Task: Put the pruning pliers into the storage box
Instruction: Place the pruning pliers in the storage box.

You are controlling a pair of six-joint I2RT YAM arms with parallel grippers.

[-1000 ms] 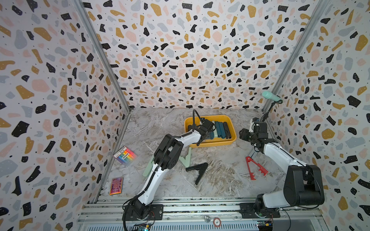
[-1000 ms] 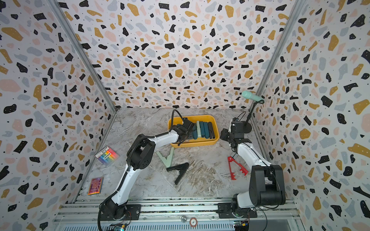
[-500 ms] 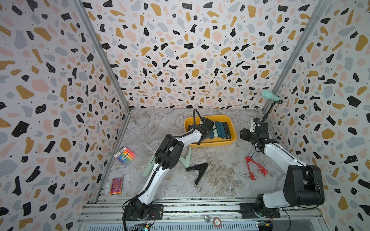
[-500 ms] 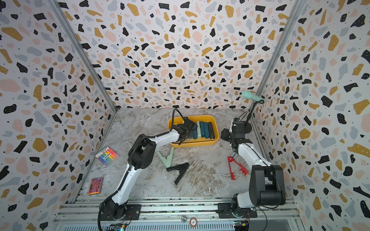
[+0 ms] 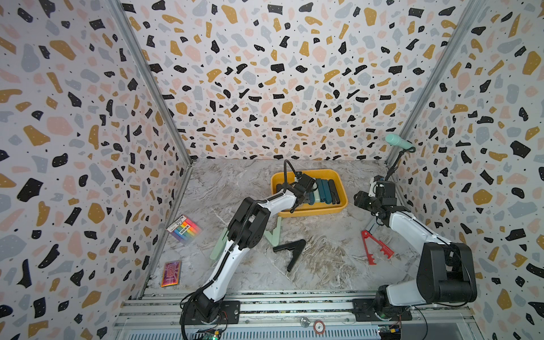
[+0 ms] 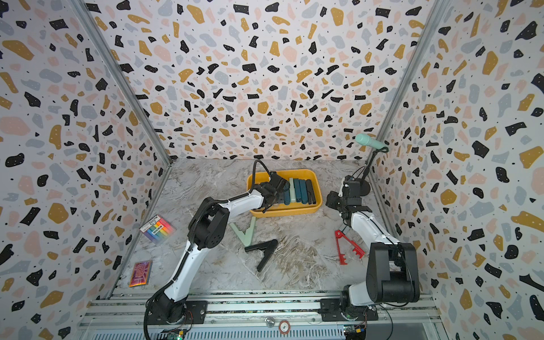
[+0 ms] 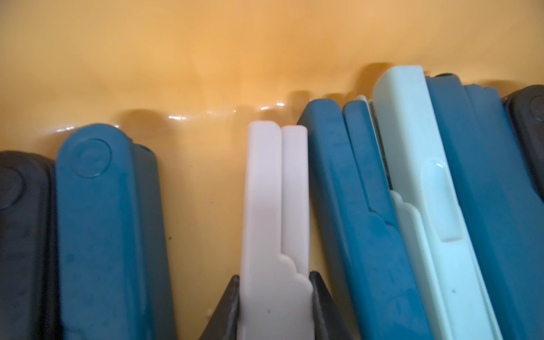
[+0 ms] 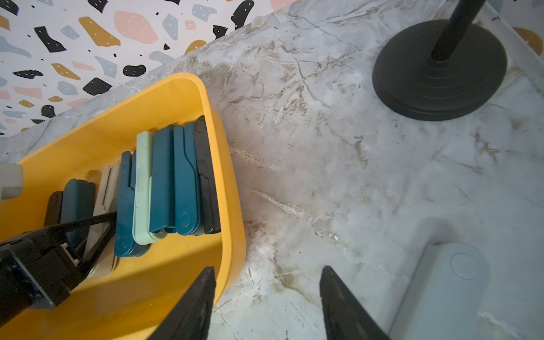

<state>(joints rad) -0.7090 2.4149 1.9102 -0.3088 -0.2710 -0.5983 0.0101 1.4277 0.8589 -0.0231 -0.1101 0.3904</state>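
Left wrist: jaws pinch flat white pliers (image 7: 273,206) (glossy box (image 7: 206,59)).

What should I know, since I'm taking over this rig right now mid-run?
Left claw: shut on the beige pliers, down inside the storage box, not yet released.
Right claw: open, empty, beside the box.
Done: several other pliers lie in a row in the box.
Left: release the beige ones, then box the mint pliers, second mint pair, black pliers, red pliers and grey pliers lying on the table.
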